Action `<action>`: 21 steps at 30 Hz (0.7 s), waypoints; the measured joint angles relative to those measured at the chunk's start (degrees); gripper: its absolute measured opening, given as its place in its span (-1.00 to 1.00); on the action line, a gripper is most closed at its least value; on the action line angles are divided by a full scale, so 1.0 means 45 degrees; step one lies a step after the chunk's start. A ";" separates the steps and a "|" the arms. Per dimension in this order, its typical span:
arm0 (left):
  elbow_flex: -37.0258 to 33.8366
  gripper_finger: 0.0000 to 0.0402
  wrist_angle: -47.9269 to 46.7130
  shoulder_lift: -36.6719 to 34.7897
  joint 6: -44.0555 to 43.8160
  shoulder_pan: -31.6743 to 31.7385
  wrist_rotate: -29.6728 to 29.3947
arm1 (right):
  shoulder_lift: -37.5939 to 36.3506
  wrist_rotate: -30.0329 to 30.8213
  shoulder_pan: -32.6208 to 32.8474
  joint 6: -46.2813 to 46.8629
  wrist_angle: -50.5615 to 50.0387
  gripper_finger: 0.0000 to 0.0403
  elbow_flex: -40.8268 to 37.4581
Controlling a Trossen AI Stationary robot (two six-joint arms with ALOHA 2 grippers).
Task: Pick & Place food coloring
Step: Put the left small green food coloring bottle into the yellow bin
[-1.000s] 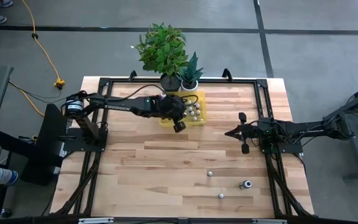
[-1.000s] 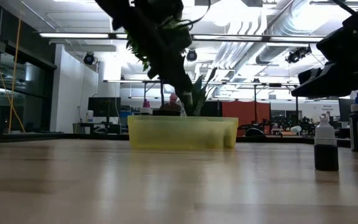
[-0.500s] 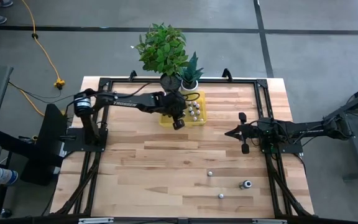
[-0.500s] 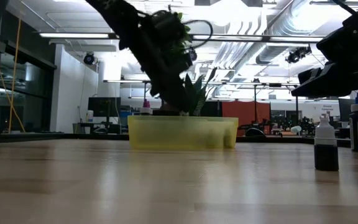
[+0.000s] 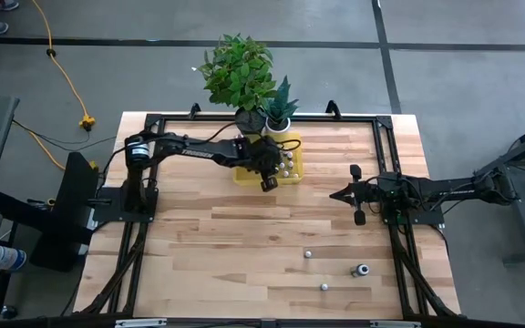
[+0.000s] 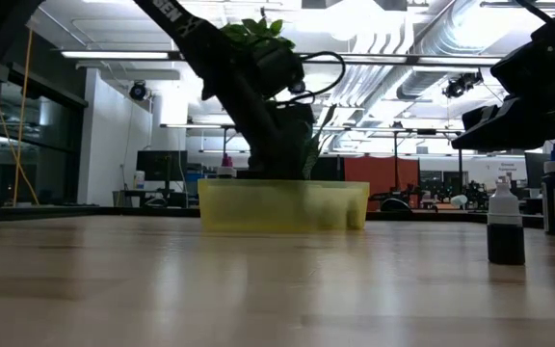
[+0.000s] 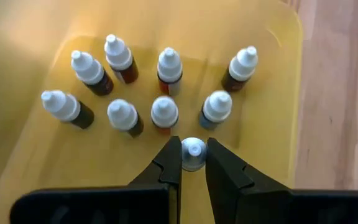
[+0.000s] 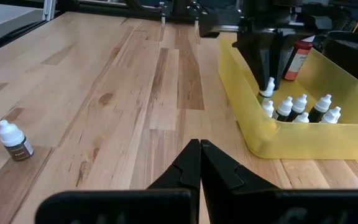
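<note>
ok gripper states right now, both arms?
Left gripper: shut on a food coloring bottle, inside the yellow tray.
Right gripper: shut, holding nothing, waiting over the table.

Two dark slender arms with looping black cables and white lettering.

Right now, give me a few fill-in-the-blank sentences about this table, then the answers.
1. The left gripper is shut on a bottle's ____.
2. That bottle hangs over the ____ tray.
3. The right gripper is ____.
4. The high view shows ____ bottles left on the bare table.

Answers: cap; yellow; shut; three
</note>
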 joint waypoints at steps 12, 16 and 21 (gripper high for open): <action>0.0938 -0.82 -0.0483 0.0869 0.0559 0.0000 0.0235 | 0.0000 -0.0002 0.0002 0.0002 0.0000 -1.00 0.0000; 0.0943 -0.82 -0.0484 0.0869 0.0559 0.0000 0.0220 | 0.0000 -0.0004 0.0000 0.0005 0.0000 -1.00 0.0000; 0.0943 -0.76 -0.0467 0.0869 0.0615 0.0000 0.0191 | 0.0000 -0.0004 0.0002 0.0000 0.0000 -1.00 0.0000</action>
